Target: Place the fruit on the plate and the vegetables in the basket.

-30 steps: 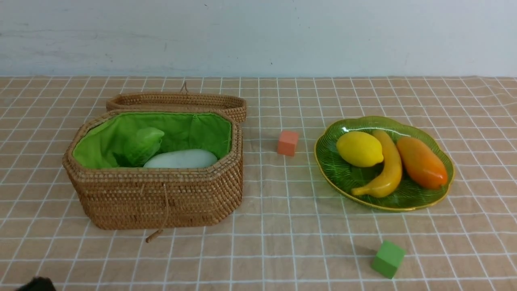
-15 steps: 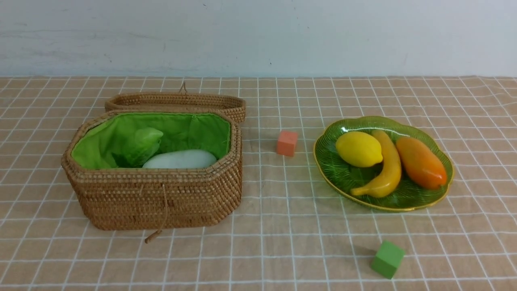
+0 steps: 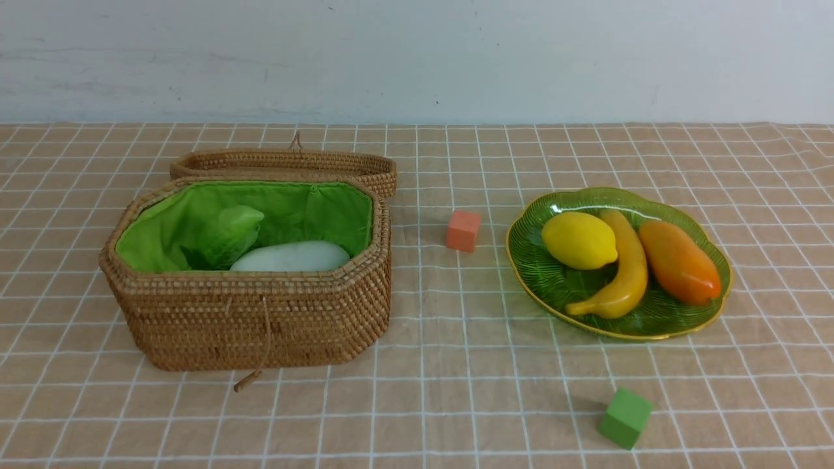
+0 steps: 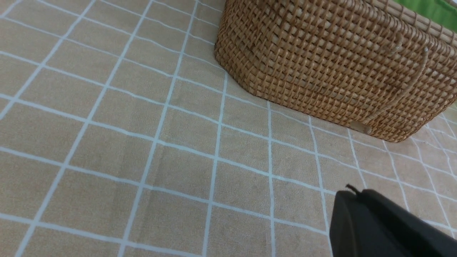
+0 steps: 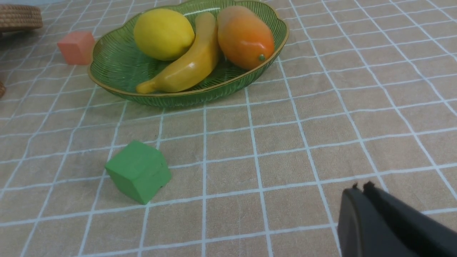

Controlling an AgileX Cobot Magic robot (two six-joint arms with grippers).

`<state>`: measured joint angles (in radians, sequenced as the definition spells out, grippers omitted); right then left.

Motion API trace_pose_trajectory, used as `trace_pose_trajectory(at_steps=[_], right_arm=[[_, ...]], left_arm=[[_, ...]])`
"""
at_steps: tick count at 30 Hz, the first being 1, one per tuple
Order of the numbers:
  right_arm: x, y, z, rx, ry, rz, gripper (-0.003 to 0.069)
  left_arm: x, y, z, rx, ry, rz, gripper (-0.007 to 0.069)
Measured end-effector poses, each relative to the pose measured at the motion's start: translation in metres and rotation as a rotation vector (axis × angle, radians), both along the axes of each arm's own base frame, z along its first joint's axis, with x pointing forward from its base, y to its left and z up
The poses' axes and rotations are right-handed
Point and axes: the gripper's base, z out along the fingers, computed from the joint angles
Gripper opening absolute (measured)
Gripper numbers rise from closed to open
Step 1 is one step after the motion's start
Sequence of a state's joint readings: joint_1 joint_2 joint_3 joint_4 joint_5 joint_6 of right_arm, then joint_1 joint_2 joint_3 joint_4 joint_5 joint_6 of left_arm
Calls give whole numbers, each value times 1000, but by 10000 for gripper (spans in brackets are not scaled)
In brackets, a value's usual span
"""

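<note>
A pale wall stands behind a table covered with a tan cloth [image 3: 456, 397] crossed by white lines. At the left of the front view sits the wicker basket [image 3: 254, 319], its lid [image 3: 287, 163] folded back behind it, and inside the green lining I can see a white radish [image 3: 293, 256] and a pale green vegetable [image 3: 228, 231]; other vegetables may lie deeper, but the wall of the basket hides them. At the right of the same view the green glass plate [image 3: 547, 286] carries the lemon [image 3: 580, 240], the banana [image 3: 622, 273] and the mango [image 3: 679, 262], lying side by side and touching. An orange cube [image 3: 463, 230] rests between basket and plate, and a green cube [image 3: 625, 417] lies near the lower right. Both arms are outside the front view. The left claw [image 4: 357, 194] shows in the lower right of its wrist picture with its jaws closed on nothing, near the basket. The right claw [image 5: 360, 189] is also closed and empty, near the green cube. The sorting seems finished to me. The risk now is a careless arm movement: the left one could push the basket, or the right one could knock the green cube or the plate's rim, and the fruit could roll off.
</note>
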<state>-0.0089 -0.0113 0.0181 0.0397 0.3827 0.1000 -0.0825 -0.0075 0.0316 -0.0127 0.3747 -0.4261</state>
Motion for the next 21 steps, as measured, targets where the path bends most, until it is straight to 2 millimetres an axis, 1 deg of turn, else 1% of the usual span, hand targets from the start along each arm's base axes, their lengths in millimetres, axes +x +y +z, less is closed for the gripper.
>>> trace_pose_trajectory(at_steps=[21], right_arm=[[0,0,0,0,0,0,31]], left_arm=[[0,0,0,3,0,0,-13]])
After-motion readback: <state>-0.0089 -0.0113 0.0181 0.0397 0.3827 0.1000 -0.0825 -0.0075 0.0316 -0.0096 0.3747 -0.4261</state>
